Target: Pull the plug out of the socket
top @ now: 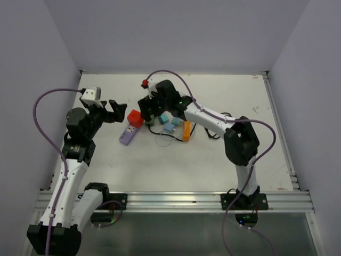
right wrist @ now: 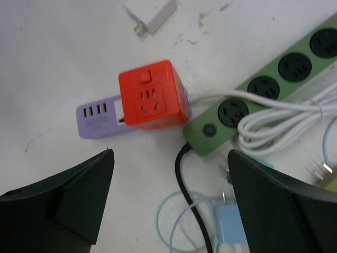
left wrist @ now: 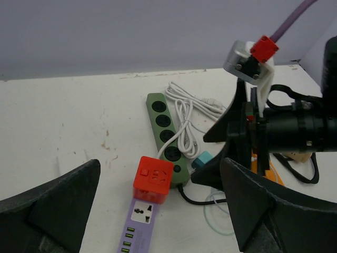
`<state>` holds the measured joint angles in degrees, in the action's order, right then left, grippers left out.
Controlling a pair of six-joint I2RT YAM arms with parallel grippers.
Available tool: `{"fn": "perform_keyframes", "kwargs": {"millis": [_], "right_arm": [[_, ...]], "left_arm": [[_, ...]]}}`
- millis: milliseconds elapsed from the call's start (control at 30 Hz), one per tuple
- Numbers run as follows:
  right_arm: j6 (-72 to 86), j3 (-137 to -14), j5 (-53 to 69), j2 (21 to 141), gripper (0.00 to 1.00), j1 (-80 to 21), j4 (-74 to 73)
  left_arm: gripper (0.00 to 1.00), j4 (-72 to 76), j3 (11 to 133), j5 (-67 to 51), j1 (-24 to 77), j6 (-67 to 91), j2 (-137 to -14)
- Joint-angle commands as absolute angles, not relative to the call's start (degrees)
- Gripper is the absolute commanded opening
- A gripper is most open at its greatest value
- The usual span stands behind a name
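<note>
L claw (top: 118, 110) wide open, empty, off to the left. R claw (right wrist: 171, 155) wide open, empty, over green strip (right wrist: 263, 87) end; its sockets look empty, I think. White plug (right wrist: 150, 16) lies apart.

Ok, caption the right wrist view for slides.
Open right gripper over red cube adapter, lavender strip and green power strip.

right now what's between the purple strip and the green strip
A red cube adapter, on the purple strip, beside the green strip; the right wrist view shows it.
</note>
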<state>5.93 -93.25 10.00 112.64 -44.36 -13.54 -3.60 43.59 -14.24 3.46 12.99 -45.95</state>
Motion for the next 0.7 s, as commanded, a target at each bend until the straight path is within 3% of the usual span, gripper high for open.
{"fn": "perform_keyframes", "kwargs": {"millis": [0,400,667], "right_arm": [[1.94,-102.89,7.75,119.6,0.93,-45.44,-16.87],[-5.1,-113.63,9.75,131.65,0.95,-48.08,-14.94],[-4.48,-113.65,10.54,133.59,0.94,-48.78,-12.4]], "left_arm": [[1.0,-2.55,45.35,-13.45,4.04,13.89,-44.13],[1.0,-4.13,46.32,-11.95,6.42,12.92,-43.33],[1.0,-3.78,46.41,-13.89,6.86,12.83,-44.21]]}}
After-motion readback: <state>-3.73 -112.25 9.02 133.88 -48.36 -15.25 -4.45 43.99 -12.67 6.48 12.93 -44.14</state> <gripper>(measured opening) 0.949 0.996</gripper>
